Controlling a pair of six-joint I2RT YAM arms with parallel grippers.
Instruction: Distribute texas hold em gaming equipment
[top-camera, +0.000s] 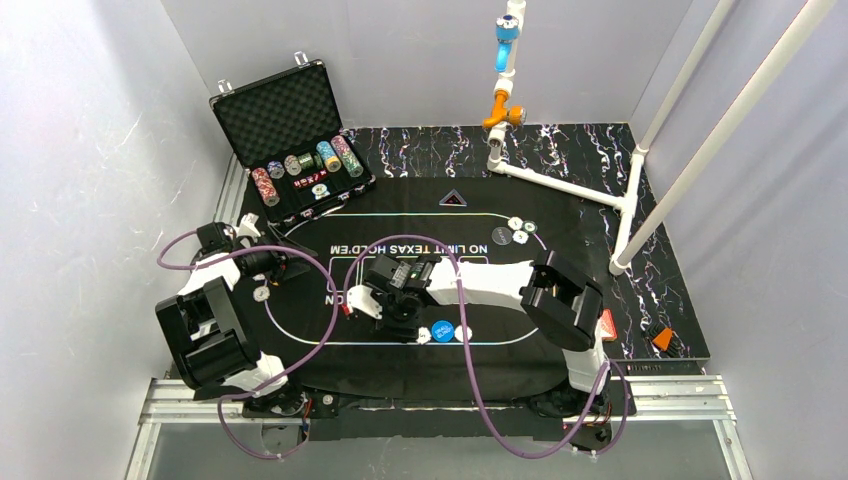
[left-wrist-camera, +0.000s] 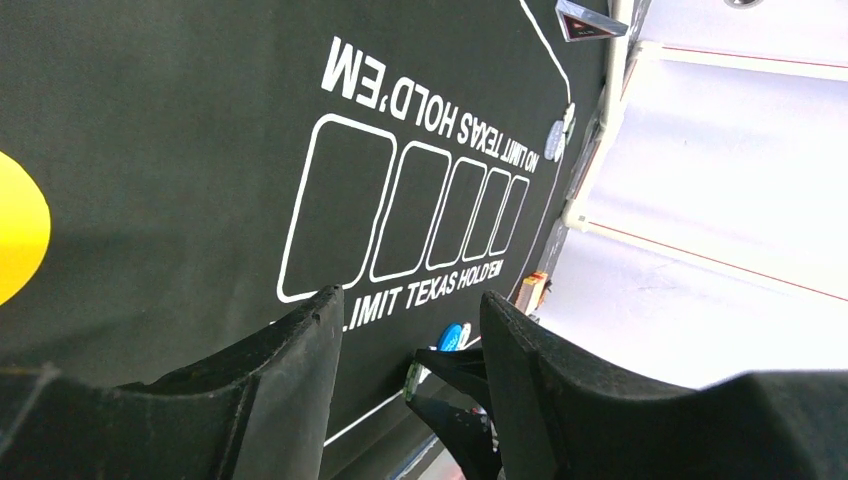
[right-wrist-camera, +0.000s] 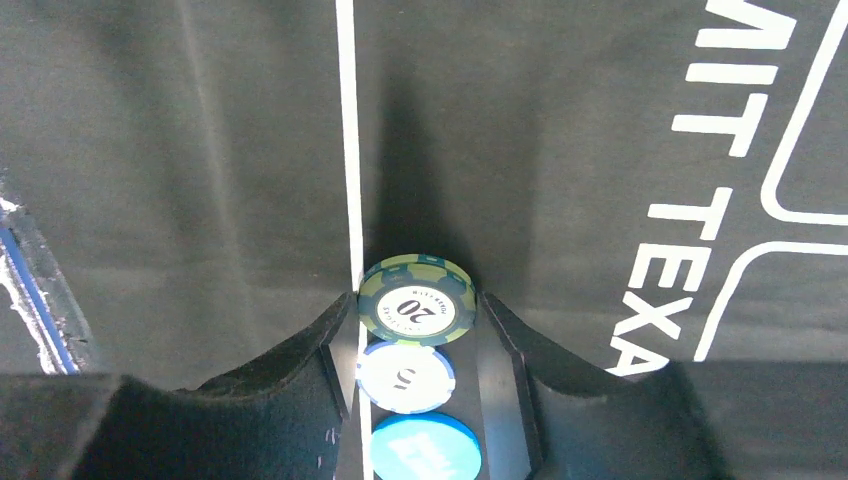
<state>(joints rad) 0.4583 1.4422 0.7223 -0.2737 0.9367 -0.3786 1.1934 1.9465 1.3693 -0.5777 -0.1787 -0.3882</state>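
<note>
My right gripper (right-wrist-camera: 417, 302) is shut on a green striped poker chip (right-wrist-camera: 417, 298) marked 20, held just above the black mat's white line. Under it on the mat lie a white button (right-wrist-camera: 405, 377) and a blue button (right-wrist-camera: 425, 450). From above, the right gripper (top-camera: 400, 325) hangs left of the blue button (top-camera: 442, 330). My left gripper (left-wrist-camera: 412, 300) is open and empty, low over the mat, and a yellow button (left-wrist-camera: 15, 230) lies at its left. It looks across at the right gripper's fingers (left-wrist-camera: 455, 365) and the chip's edge (left-wrist-camera: 411, 376). From above, the left gripper (top-camera: 280, 268) is at the mat's left end.
The open black case (top-camera: 280, 115) holds rows of chips (top-camera: 300, 165) at the back left. A few chips (top-camera: 515, 232) lie at the mat's far right side. A white pipe frame (top-camera: 560, 185) stands at the back right. Purple cables (top-camera: 330, 290) loop over the mat.
</note>
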